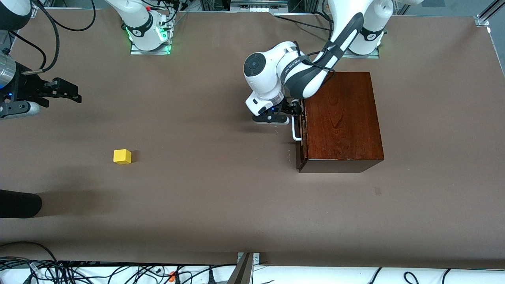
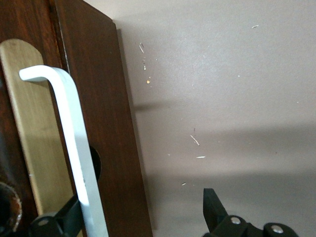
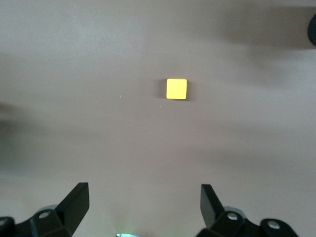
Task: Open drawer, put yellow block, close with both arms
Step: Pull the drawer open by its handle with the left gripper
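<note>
Two grippers in sight. Left gripper sat at the drawer front, fingers spread, one tucked under the white bar handle and the other out over bare table; not clamped. Drawer looked shut, flush in the dark reddish-brown box at the left arm's end. Right gripper hung in the air at the right arm's end, fingers wide apart, holding nothing. Yellow block lay alone on the table, well apart from the box and nearer the front camera than the handle.
</note>
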You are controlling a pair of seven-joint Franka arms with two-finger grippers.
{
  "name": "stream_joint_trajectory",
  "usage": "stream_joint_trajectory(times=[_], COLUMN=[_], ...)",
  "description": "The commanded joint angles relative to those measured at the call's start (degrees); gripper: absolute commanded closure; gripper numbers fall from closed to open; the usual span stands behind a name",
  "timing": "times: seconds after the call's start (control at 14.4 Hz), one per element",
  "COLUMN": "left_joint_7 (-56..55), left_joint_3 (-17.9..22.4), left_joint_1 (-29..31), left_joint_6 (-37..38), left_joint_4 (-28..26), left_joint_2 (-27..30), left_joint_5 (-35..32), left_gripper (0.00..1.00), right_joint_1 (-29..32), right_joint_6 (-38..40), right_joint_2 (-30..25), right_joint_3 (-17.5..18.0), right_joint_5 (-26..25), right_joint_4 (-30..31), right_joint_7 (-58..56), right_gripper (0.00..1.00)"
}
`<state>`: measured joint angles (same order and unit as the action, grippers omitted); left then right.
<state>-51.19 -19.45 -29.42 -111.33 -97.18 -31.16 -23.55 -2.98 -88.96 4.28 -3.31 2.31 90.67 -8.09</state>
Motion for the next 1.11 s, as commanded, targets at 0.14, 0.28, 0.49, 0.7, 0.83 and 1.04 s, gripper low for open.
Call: stream_joint_trajectory(times=[0.14, 0.28, 0.49, 0.7, 0.83, 1.04], left_joint_7=[-2.6, -2.9, -4.3, -6.0, -6.0, -6.0], left_joint_3=[0.1, 0.0, 0.0, -0.1, -0.1, -0.1], left_joint_1=[-2.0, -2.2, -3.0, -3.4, -3.4, -3.8], left_joint_6=[-4.6, -6.2, -9.2, -11.7, -11.7, -11.7], left_joint_4=[1.1, 1.2, 1.2, 1.3, 1.4, 3.0], left_joint_2=[-1.1, -1.1, -1.5, -2.1, -2.1, -2.3], left_joint_5=[-0.8, -0.4, -0.4, -0.4, 0.0, 1.0], left_gripper=[0.00, 0.00, 0.00, 0.00, 0.00, 0.00], right_joint_1=[0.3, 0.3, 0.3, 0.3, 0.4, 0.4], right_joint_6=[0.5, 0.5, 0.5, 0.5, 0.5, 0.5], right_joint_2=[0.6, 0.6, 0.6, 0.6, 0.6, 0.7], right_joint_3=[0.1, 0.1, 0.1, 0.1, 0.1, 0.1], right_joint_5=[-0.2, -0.2, -0.2, -0.2, -0.2, -0.2], right_joint_4=[-1.5, -1.5, -1.5, -1.5, -1.5, -1.5], right_joint_7=[-0.5, -0.5, -0.5, -0.5, -0.5, -0.5], right_gripper=[0.00, 0.00, 0.00, 0.00, 0.00, 0.00])
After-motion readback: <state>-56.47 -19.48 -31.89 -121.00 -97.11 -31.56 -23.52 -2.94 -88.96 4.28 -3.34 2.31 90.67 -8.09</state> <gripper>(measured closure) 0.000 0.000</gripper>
